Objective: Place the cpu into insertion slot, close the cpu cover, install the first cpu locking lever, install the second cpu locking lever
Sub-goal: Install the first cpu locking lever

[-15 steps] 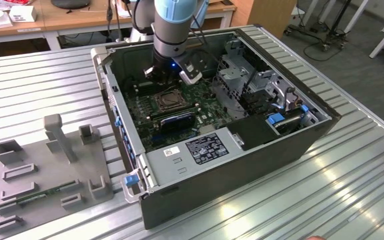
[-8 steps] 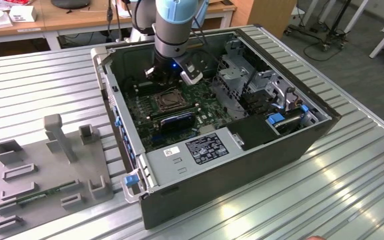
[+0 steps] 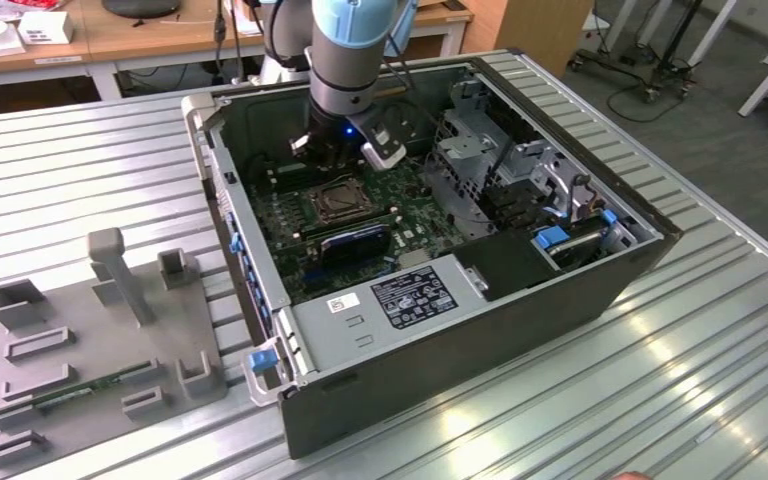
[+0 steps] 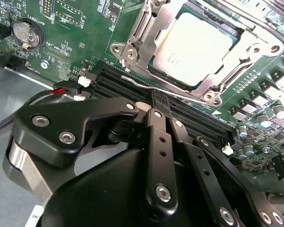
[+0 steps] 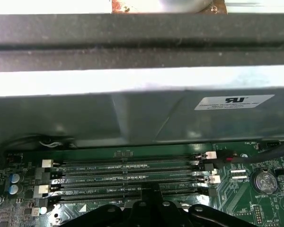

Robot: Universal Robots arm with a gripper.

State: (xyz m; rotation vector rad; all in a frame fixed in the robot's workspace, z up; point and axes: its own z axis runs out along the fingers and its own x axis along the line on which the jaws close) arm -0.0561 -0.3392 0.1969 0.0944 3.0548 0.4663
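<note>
Exterior view, starting at its left: the grey fixture tray (image 3: 157, 340) lies on the slatted metal table (image 3: 651, 390), with a memory stick (image 3: 91, 388) resting in one of its grooves, well apart from my work. To its right the open computer case (image 3: 491, 345) lies on its side, so the motherboard (image 3: 284, 225) faces up and I can reach it from above. The insertion slot (image 3: 336, 203) sits amid the green board, and my pincer (image 3: 337, 150) hangs just on its far side.

In the second wrist view the cpu (image 4: 194, 45) lies flat in the slot, silvery top up. The cpu cover (image 4: 250, 51) is down around it, its window framing the chip, so I judge the seating and the cover done. A thin locking lever (image 4: 182, 93) runs along the slot's edge, between the cover and the black memory slots (image 4: 118, 82). My pincer's tips are drawn narrow together with nothing between them and point right at that rod, I judge to push on it, not to grasp it. Whether the rod is hooked home I cannot tell.

At the exterior view's right the drive cage (image 3: 471, 150) stands apart from my arm.
</note>
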